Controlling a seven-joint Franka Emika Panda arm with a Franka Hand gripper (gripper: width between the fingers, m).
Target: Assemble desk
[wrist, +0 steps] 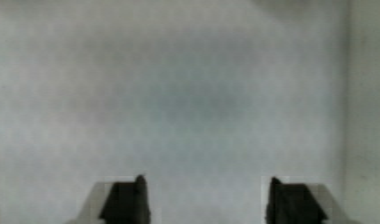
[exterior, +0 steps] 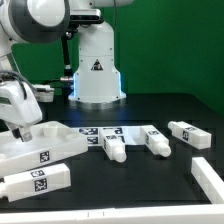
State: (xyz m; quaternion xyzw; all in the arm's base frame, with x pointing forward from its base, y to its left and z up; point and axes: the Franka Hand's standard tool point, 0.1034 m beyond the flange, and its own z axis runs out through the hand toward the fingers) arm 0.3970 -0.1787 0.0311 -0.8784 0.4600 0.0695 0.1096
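Note:
The white desk top (exterior: 48, 146) lies flat at the exterior view's left, with a tag on its near edge. My gripper (exterior: 21, 127) hangs low over its far-left part. In the wrist view the gripper (wrist: 205, 200) is open, its two dark fingers (wrist: 125, 200) wide apart, and a plain white surface (wrist: 187, 90), seemingly the desk top, fills the picture. Nothing shows between the jaws. One tagged white leg (exterior: 38, 182) lies in front of the top. Three more legs (exterior: 112, 148), (exterior: 157, 142), (exterior: 188, 133) lie in a row to the exterior view's right.
The marker board (exterior: 100, 131) lies flat behind the legs. The arm's white base (exterior: 97, 70) stands at the back middle. A white part (exterior: 211, 176) sits at the exterior view's right edge. The table is black, with a green backdrop.

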